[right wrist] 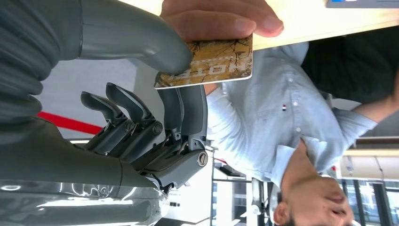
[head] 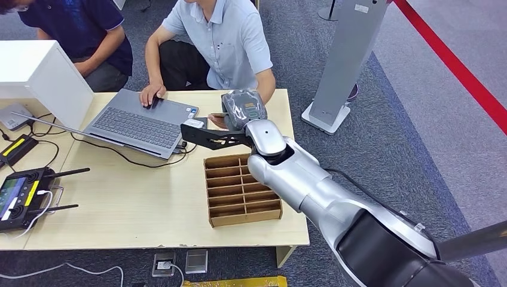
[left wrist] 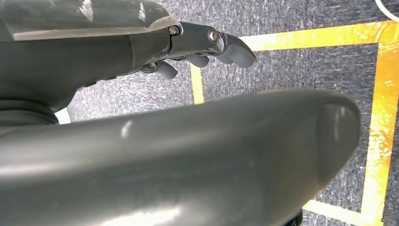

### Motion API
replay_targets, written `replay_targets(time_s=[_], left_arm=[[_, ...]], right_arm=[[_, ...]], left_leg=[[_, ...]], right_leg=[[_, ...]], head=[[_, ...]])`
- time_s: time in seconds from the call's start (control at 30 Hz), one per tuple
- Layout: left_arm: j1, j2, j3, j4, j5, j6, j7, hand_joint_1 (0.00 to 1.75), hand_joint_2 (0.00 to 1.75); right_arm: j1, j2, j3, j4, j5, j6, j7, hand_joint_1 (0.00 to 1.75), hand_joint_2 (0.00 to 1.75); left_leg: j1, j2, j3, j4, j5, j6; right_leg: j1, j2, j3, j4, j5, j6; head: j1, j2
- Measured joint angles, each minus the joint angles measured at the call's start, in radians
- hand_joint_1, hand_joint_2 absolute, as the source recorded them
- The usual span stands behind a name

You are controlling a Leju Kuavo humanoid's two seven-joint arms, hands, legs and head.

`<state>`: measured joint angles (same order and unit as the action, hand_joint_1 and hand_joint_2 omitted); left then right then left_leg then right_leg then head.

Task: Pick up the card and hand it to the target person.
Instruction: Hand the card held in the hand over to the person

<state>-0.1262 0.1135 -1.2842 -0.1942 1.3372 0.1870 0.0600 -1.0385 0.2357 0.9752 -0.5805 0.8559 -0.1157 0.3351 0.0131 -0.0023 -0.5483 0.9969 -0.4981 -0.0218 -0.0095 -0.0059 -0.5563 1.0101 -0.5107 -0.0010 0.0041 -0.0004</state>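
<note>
A flat, rectangular card (right wrist: 209, 62) with a mottled gold-brown print and pale lettering is seen in the right wrist view, pinched between the thick grey thumb and the darker fingers (right wrist: 188, 110) of the right hand (right wrist: 155, 94). The card's far end is held at the same time by a person's hand (right wrist: 221, 19), whose fingers are pressed on its edge. That person (head: 224, 42) is dressed in a light blue button-up shirt and is seated at the far side of the table (head: 137, 203), a pale wood-grain top. In the head view the right hand (head: 242, 110) is seen under a clear, shiny plastic wrap at the end of a smooth silver arm, reached out over the table's far edge toward the person.

Just beneath the arm, a brown cardboard box (head: 242, 191) is set on the table; it is divided by thin partitions into two columns of narrow slots, and nothing can be made out in the slots that are visible. A grey laptop (head: 140, 122) lies open beside it, with the person's other hand rested on it.

The left hand (left wrist: 197, 52) is seen in its wrist view above grey carpet marked with yellow tape (left wrist: 379, 127); its dark fingers are loosely curled and nothing is held in them.
</note>
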Motion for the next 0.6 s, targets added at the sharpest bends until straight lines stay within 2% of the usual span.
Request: replay_targets(time_s=[0.03, 0.33, 0.6], left_arm=[[0.001, 0.001, 0.000, 0.000, 0.000, -0.002, 0.000, 0.00, 0.00], [0.002, 0.002, 0.000, 0.000, 0.014, -0.008, -0.005, 0.00, 0.00], [0.006, 0.002, 0.000, 0.000, 0.038, -0.005, -0.010, 0.00, 0.00]], right_arm=[[-0.006, 0.002, 0.004, 0.013, 0.000, 0.001, 0.000, 0.00, 1.75], [-0.049, 0.020, 0.031, 0.069, -0.029, -0.018, -0.039, 0.00, 1.75], [-0.057, 0.010, 0.024, 0.068, -0.175, -0.083, -0.116, 0.00, 1.75]], left_leg=[[0.000, 0.000, 0.000, 0.000, 0.000, 0.000], [0.000, 0.000, 0.000, 0.000, 0.000, 0.000], [0.000, 0.000, 0.001, 0.000, 0.000, 0.000]], right_leg=[[0.000, 0.000, 0.000, 0.000, 0.000, 0.000], [0.000, 0.000, 0.000, 0.000, 0.000, 0.000], [0.000, 0.000, 0.000, 0.000, 0.000, 0.000]], head=[[0.000, 0.000], [0.000, 0.000], [0.000, 0.000]])
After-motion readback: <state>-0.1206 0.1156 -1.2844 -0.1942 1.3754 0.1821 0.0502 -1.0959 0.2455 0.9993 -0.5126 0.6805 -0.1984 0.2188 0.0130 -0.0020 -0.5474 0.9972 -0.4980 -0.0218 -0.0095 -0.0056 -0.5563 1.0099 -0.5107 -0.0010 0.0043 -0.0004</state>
